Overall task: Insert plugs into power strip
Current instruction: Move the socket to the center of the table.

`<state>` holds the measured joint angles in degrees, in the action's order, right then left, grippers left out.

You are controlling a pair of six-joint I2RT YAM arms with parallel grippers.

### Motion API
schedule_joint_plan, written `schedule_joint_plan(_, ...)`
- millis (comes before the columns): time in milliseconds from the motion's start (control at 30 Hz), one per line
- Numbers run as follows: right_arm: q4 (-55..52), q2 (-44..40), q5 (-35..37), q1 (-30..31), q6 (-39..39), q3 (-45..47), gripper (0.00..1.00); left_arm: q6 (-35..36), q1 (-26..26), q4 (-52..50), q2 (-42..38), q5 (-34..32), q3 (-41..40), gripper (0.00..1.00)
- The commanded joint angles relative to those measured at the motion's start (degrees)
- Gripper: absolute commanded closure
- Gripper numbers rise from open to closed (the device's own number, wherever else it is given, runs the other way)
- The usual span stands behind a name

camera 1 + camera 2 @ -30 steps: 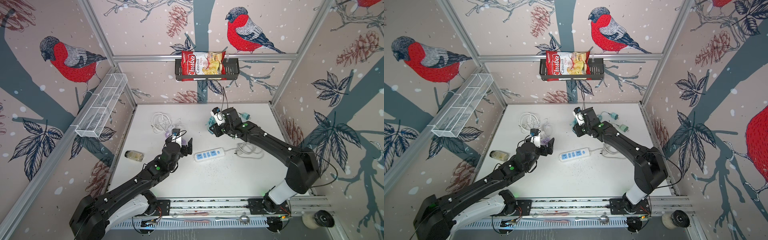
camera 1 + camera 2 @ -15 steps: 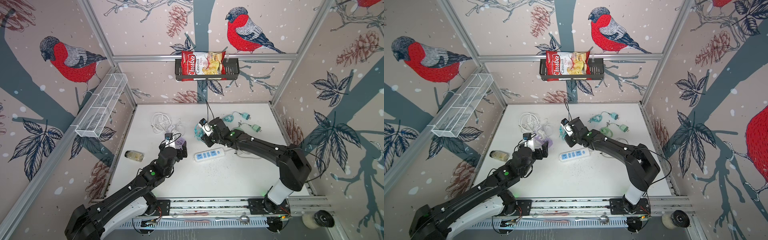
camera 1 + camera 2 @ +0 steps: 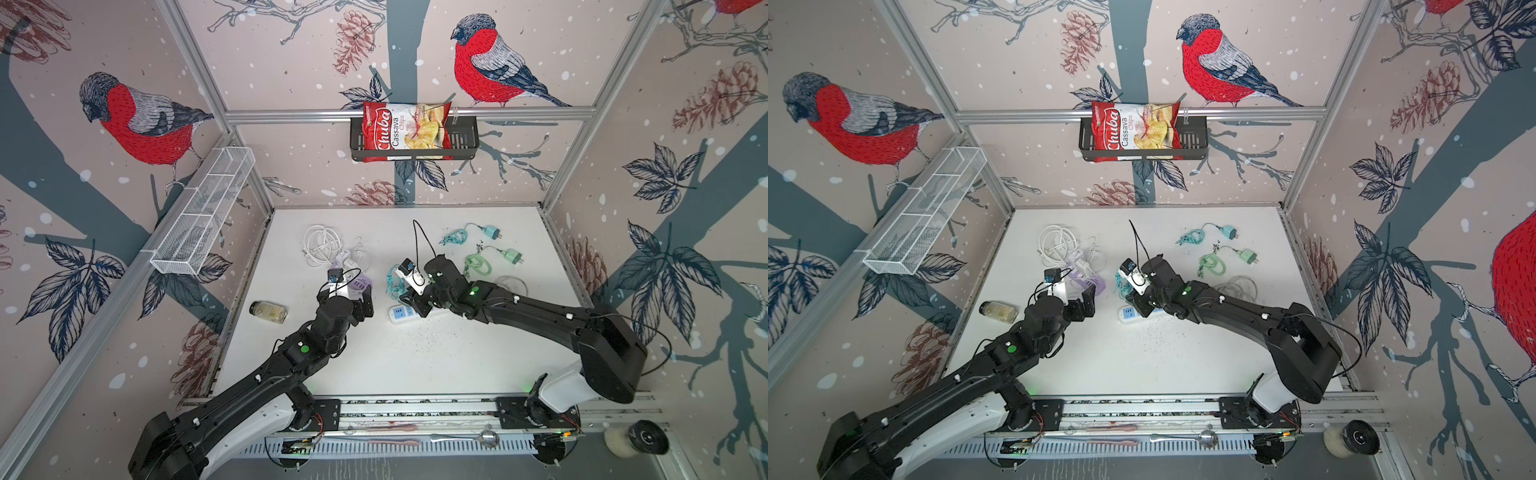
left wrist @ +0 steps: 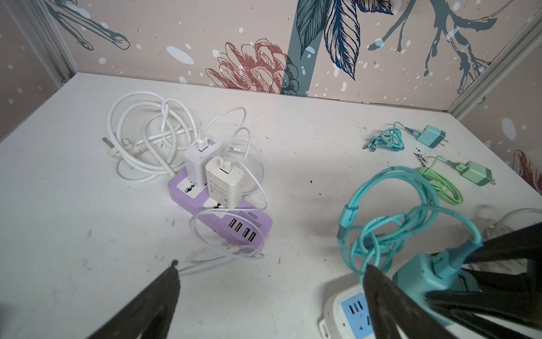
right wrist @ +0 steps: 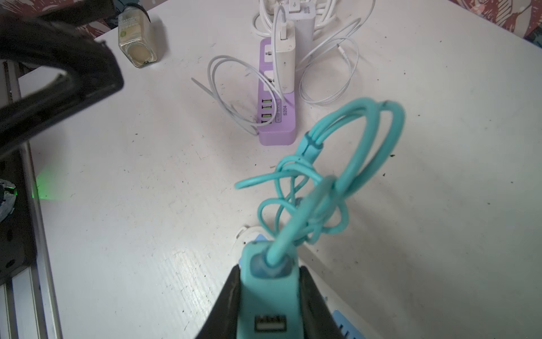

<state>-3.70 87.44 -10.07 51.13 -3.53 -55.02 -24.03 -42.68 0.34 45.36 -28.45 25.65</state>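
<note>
My right gripper [image 5: 269, 271] is shut on a teal plug [image 5: 268, 296], whose coiled teal cable [image 5: 352, 141] hangs ahead of it. It holds the plug just above the white power strip [image 3: 401, 314] with blue sockets [image 4: 349, 308]. My left gripper [image 4: 271, 265] stands open and empty just in front of a purple power strip [image 4: 223, 217]. Two white plugs [image 4: 224, 183] stand plugged into the purple strip. Another teal plug [image 4: 431, 139] and a mint green plug [image 4: 475, 173] lie at the back right.
A small bottle [image 3: 269, 311] lies near the left wall. A long white cord [image 3: 320, 243] is piled behind the purple strip. A grey-white cord [image 3: 511, 286] coils right of the white strip. Wall baskets hang at the left [image 3: 203, 216] and the back [image 3: 457, 141].
My right arm has carried the teal plug from the back of the table forward and left, down to the white power strip. My left gripper has drawn back a little, still open.
</note>
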Motion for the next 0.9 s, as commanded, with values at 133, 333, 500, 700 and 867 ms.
schedule_joint_plan(133,5.0,0.8,-4.7,-1.4,-3.9,-0.4,1.00,-3.1,0.0,-1.8,-0.9,4.0,-2.1,0.04)
schedule_joint_plan(333,4.9,1.3,-5.6,-3.0,-5.0,0.0,1.00,-4.4,0.1,0.8,-0.2,10.3,-5.6,0.04)
schedule_joint_plan(500,4.8,1.4,-4.5,-4.2,-4.1,0.3,1.00,-6.5,0.0,6.0,2.8,14.0,-8.5,0.05)
schedule_joint_plan(700,5.9,0.6,-3.6,-4.4,-1.6,2.2,1.00,-7.1,0.0,10.7,7.0,15.3,-9.3,0.05)
schedule_joint_plan(867,6.1,-0.7,-1.9,-4.2,-0.5,2.9,1.00,-6.6,0.0,12.3,7.8,15.4,-9.8,0.05)
